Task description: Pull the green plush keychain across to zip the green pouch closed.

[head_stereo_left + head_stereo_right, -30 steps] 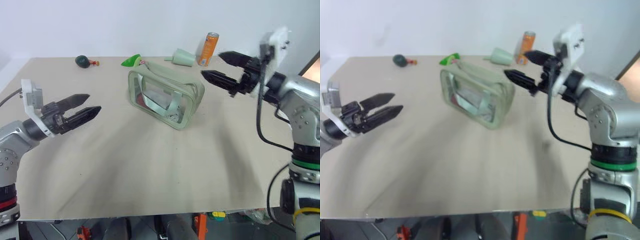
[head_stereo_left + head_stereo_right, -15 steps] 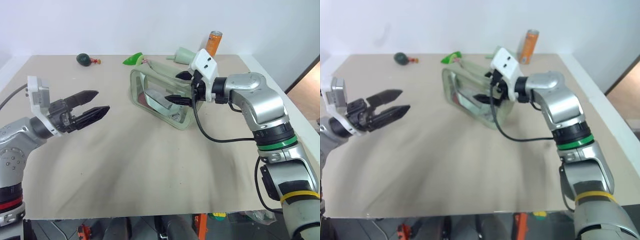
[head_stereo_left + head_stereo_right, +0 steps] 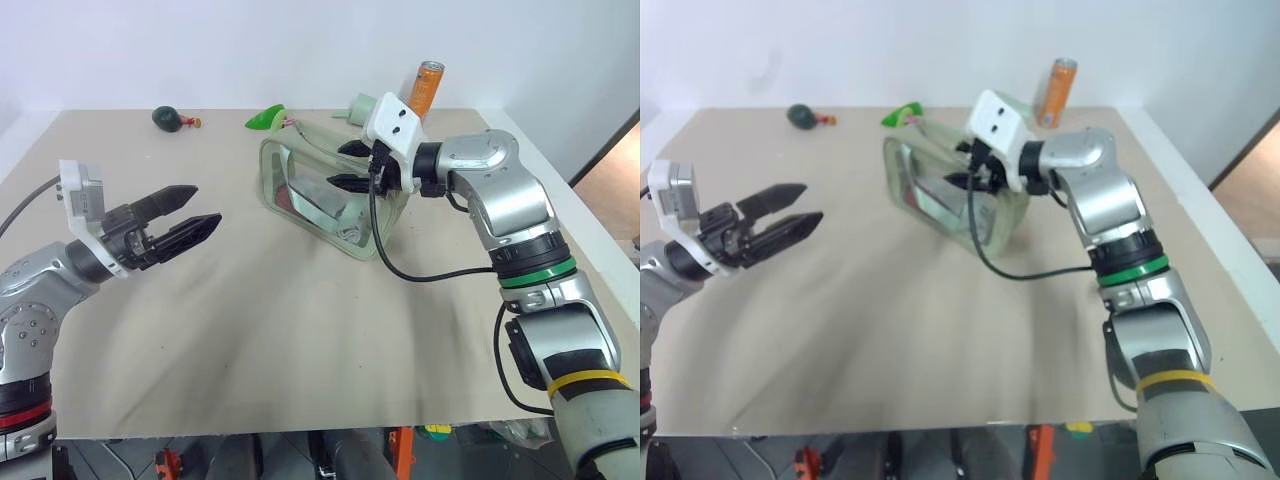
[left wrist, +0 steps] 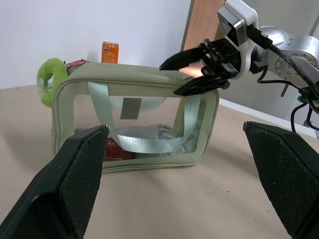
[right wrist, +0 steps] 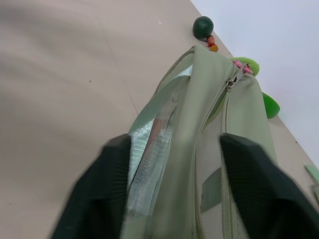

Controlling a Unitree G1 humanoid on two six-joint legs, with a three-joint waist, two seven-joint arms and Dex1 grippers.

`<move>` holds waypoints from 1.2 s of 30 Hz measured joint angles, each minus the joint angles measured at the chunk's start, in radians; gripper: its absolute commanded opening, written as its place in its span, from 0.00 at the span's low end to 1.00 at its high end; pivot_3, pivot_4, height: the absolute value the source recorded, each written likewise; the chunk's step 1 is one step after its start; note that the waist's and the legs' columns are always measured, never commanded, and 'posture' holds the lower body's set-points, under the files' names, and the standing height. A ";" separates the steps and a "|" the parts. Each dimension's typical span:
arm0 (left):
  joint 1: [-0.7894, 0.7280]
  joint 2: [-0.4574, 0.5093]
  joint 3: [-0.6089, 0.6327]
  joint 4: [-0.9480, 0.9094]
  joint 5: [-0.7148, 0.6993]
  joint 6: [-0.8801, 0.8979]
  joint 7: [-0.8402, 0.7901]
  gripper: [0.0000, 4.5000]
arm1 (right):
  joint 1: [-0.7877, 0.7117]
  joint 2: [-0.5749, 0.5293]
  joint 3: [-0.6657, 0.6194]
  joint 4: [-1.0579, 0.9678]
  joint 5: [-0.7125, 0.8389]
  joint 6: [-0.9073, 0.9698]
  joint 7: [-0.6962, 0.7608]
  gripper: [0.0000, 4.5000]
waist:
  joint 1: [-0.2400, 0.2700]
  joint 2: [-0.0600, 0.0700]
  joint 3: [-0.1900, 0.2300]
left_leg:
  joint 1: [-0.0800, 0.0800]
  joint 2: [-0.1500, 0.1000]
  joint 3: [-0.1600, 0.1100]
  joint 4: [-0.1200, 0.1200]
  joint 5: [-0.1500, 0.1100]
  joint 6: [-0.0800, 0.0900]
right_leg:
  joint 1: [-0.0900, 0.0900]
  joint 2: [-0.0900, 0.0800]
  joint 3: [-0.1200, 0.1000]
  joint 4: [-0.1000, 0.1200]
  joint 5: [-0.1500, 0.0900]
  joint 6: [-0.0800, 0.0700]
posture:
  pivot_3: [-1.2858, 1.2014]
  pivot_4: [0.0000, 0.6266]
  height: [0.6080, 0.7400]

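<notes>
Since a second ago the right pincer (image 3: 348, 166) has swung in from beside the orange drink can (image 3: 423, 88) to the near end of the pale sage-green boxy pouch (image 3: 330, 195), its fingers still apart, straddling the pouch's top without visibly pinching it. The left pincer (image 3: 190, 212) hangs spread wide, well apart. The lime-green fuzzy ring keychain (image 4: 49, 79) sits at the pouch's far end. Bare beige tabletop (image 3: 300, 340) lies open in front.
</notes>
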 measured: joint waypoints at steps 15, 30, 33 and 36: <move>0.000 0.000 0.004 -0.001 -0.015 -0.001 0.007 1.00 | 0.039 0.002 0.000 -0.032 -0.023 -0.020 0.044 0.00 | 0.000 0.000 0.000 | 0.000 0.000 0.000 0.000 0.001 -0.001 | 0.000 0.000 0.000 0.001 0.000 0.000 | 0.52 0.24 1.00; 0.017 0.000 0.011 -0.017 -0.035 -0.001 0.026 1.00 | 0.037 -0.061 -0.203 -0.184 0.281 0.029 0.285 0.00 | 0.002 0.000 0.000 | -0.001 0.000 -0.002 0.001 0.000 0.000 | 0.000 0.000 -0.002 0.001 0.001 -0.001 | 0.52 0.24 1.00; 0.017 0.000 0.028 -0.004 -0.045 -0.001 0.031 1.00 | 0.036 -0.107 -0.236 -0.196 0.335 0.061 0.337 0.00 | 0.001 0.000 0.000 | 0.000 0.000 -0.001 0.002 0.000 0.000 | 0.001 0.000 -0.001 0.001 0.001 -0.001 | 0.52 0.24 1.00; 0.014 0.000 0.064 0.041 -0.069 0.000 0.046 1.00 | 0.050 -0.126 -0.239 -0.218 0.357 0.075 0.363 0.00 | -0.001 0.000 0.000 | 0.001 0.001 -0.001 0.002 0.001 0.000 | 0.001 0.001 -0.002 0.002 0.002 -0.001 | 0.52 0.24 1.00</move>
